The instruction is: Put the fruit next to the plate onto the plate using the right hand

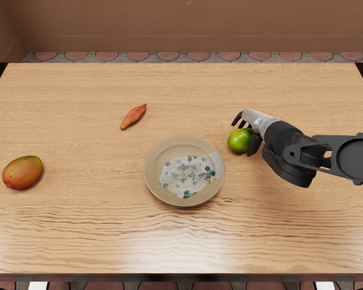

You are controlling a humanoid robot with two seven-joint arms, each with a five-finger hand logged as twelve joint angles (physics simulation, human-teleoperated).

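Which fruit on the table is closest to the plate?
The round green fruit just off the right rim of the plate, where the right hand is. The red-and-yellow mango lies far off to the left.

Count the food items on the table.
3: a mango near the left edge, an orange root behind the plate, a green fruit right of it at the right hand. None looks hidden.

Even, warm, diffuse light over the worktop (181,241). Soft faint shadows hug the plate (150,172) and the green fruit (238,140). Render crisp edge to edge; wood grain sharp. Far corners beside the worktop fall dark
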